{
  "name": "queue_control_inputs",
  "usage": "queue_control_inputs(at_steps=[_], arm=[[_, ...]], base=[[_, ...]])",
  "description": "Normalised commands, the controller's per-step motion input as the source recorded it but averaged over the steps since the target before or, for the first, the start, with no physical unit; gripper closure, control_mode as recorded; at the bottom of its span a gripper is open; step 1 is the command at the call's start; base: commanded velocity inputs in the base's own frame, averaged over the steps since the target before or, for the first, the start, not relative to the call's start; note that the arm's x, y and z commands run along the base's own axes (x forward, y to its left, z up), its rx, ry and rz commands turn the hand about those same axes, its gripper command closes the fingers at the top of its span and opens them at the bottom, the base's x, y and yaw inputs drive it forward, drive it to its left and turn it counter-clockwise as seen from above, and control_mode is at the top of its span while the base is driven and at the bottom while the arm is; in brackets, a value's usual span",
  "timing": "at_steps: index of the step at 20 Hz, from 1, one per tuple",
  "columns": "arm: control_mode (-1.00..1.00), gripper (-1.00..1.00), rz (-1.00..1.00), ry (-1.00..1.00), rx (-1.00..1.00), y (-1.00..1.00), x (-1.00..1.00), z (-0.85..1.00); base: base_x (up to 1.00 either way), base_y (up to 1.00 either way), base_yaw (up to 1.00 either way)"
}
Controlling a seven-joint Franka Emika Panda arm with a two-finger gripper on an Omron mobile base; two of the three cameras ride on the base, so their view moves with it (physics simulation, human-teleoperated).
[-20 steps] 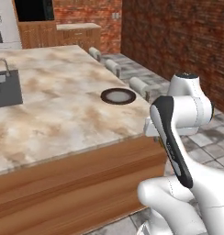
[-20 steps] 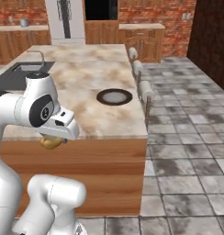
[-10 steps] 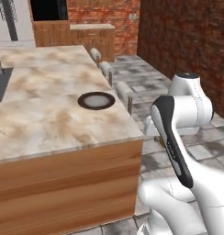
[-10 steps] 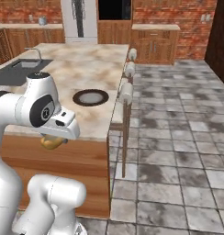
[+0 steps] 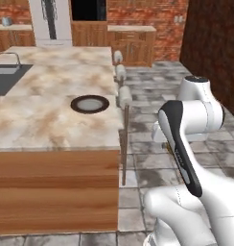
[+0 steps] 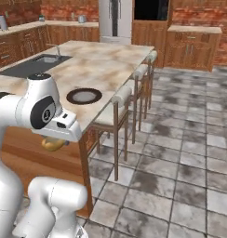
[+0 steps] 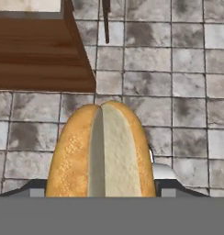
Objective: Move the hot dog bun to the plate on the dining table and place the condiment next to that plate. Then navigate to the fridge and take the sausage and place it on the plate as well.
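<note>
A marbled dining table (image 5: 47, 120) fills the room's middle, bar stools (image 6: 121, 96) along one side. A dark brown plate (image 5: 90, 103) sits near its edge. The gripper (image 6: 55, 142), held out over the floor in front of the table, pinches the hot dog bun (image 7: 102, 151). Lift well above the tabletop before reaching over the plate.

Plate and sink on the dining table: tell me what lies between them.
Nothing. In the left base view, only bare marbled top of the dining table lies between the plate and the sink.
</note>
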Motion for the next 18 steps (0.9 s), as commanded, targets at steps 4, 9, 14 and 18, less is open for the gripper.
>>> queue_control_inputs(at_steps=[4,9,14,18], arm=[[1.0,1.0,0.0,0.0,0.0,0.0,0.0,0.0],[1.0,1.0,0.0,0.0,0.0,0.0,0.0,0.0],[1.0,1.0,0.0,0.0,0.0,0.0,0.0,0.0],[1.0,1.0,0.0,0.0,0.0,0.0,0.0,0.0]], base=[[0.32,-0.86,0.54],[0.46,-0.71,0.57],[0.46,-0.74,0.56],[0.45,-0.83,0.54]])
